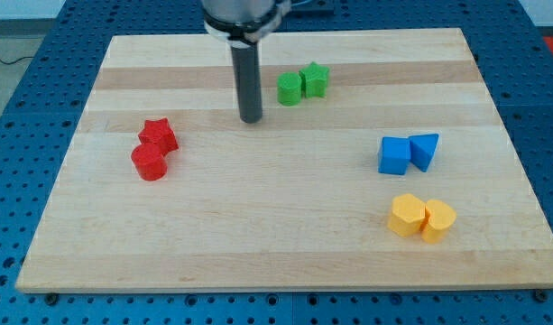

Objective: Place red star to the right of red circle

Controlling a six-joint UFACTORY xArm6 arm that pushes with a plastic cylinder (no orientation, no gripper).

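Observation:
The red star [158, 134] lies at the view's left, touching the red circle [150, 162], which sits just below and slightly left of it. My tip [251, 119] rests on the board well to the right of the red star, apart from it, and just left of and below the green blocks.
A green cylinder [290, 88] and a green star [316, 79] sit together near the view's top. A blue cube [393, 155] and a blue triangle [424, 150] lie at the right. Two yellow blocks [421, 218] lie at the lower right. The wooden board [285, 253] sits on a blue perforated table.

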